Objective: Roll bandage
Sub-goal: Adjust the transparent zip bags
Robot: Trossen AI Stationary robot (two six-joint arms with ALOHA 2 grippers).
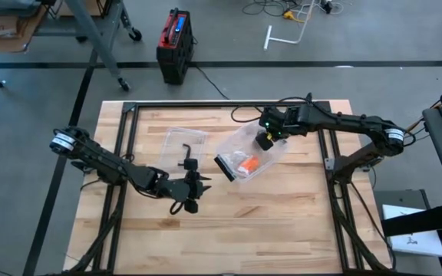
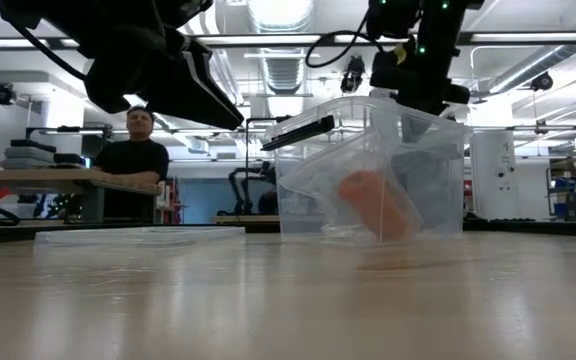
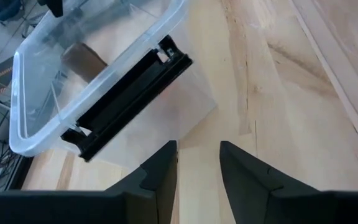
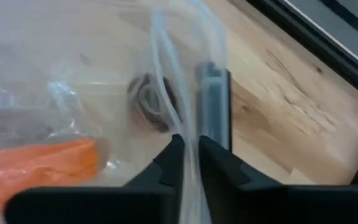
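A clear plastic box (image 1: 250,153) stands mid-table with an orange bandage roll (image 1: 245,163) lying inside it; the roll also shows in the right wrist view (image 4: 36,165) and the low view (image 2: 378,205). The box has a black latch (image 3: 129,99) on its end facing my left gripper. My right gripper (image 1: 265,140) is over the box's far rim, shut on its wall. My left gripper (image 1: 194,186) hovers above the table to the left of the box, open, with nothing between its fingers (image 3: 160,174). My right gripper pinches the box's clear wall at its top rim (image 4: 190,140), one finger (image 4: 169,162) inside the box and one (image 4: 219,165) outside. The fingers come from above, slanting down. The box's bottom rests on the table.
The box's clear lid (image 1: 184,142) lies flat on the table left of the box, with a small black piece (image 1: 186,159) on it. A black metal frame (image 1: 229,103) borders the tabletop. Bare wood lies toward the near edge. A person (image 2: 138,150) stands behind the table.
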